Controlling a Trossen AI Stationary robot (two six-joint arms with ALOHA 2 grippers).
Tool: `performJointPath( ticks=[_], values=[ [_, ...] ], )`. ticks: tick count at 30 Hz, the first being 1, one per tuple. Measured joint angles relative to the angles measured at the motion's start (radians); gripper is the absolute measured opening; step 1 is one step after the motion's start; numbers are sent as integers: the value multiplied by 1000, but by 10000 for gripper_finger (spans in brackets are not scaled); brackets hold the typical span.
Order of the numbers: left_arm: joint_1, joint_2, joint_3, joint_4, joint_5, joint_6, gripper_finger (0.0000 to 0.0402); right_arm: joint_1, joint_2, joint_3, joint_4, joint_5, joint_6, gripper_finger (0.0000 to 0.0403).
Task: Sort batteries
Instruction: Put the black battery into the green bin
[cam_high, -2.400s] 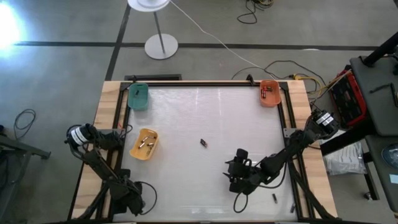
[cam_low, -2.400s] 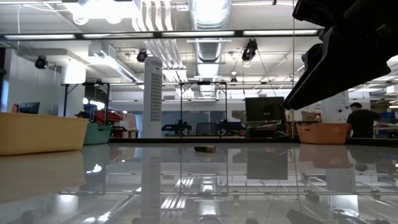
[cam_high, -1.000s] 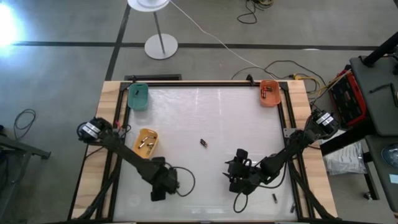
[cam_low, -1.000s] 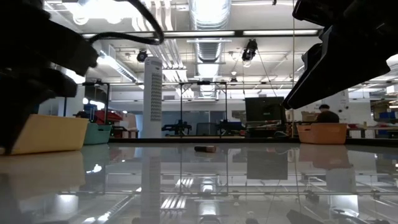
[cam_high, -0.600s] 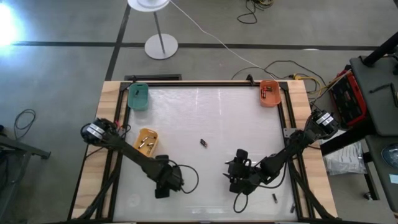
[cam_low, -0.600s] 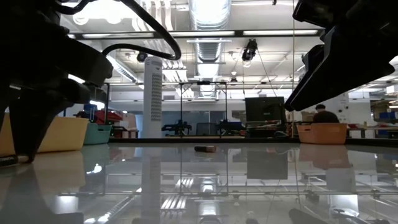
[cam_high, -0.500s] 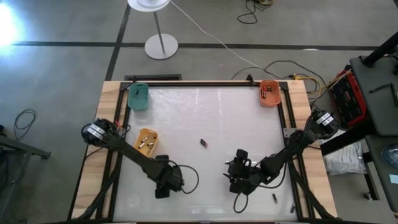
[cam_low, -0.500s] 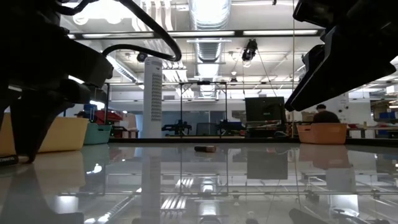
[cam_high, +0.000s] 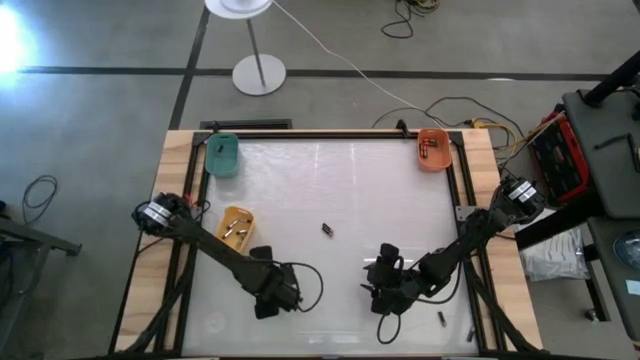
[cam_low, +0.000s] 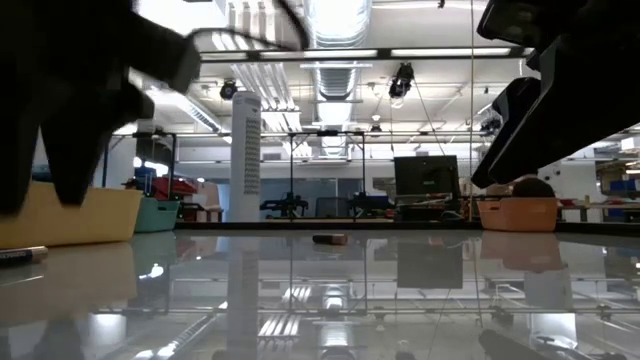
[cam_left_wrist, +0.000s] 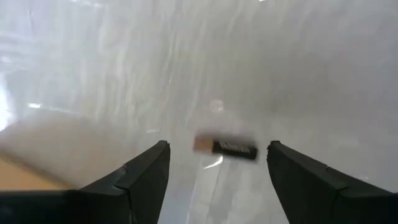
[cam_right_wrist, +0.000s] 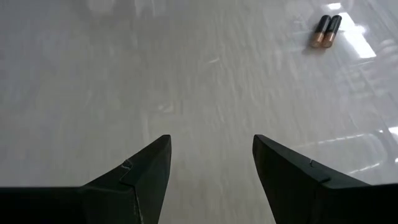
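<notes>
While the overhead view reduces the left gripper (cam_high: 266, 308) to a dark shape at about 7 o'clock on the table (cam_high: 330, 190), its wrist camera shows released fingers (cam_left_wrist: 146, 171) spread wide with 1 blurred battery (cam_left_wrist: 225, 147) lying between and beyond them. The right gripper (cam_high: 385, 302), at 5 o'clock, is also spread and empty; only its wrist camera shows a pair of batteries (cam_right_wrist: 327, 31) touching side by side. Farther off stand the yellow bin (cam_high: 235, 229), green bin (cam_high: 222, 155) and orange bin (cam_high: 434, 150), their contents hard to make out.
</notes>
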Motion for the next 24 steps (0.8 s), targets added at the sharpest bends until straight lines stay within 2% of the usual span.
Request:
performJointPath(
  ticks=[4,7,11,14,16,20,24],
  values=[
    [-12,0,144,-147,-29,-78,247,0,0,0,0,-1,1,219],
    [-23,-2,242,-229,-51,-227,247,0,0,0,1,-1,13,219],
    [-59,-2,318,-243,-93,-507,247,0,0,0,0,-4,5,219],
    [-83,-2,330,-246,-108,-781,247,0,0,0,1,-5,-21,219],
    [-96,0,330,-247,-113,-895,247,0,0,0,1,-5,-29,219],
    [-125,35,330,-249,-92,-973,247,0,0,0,1,-5,-30,219],
    [-142,96,332,-235,-37,-944,247,0,0,0,1,-5,-40,219]
  ],
)
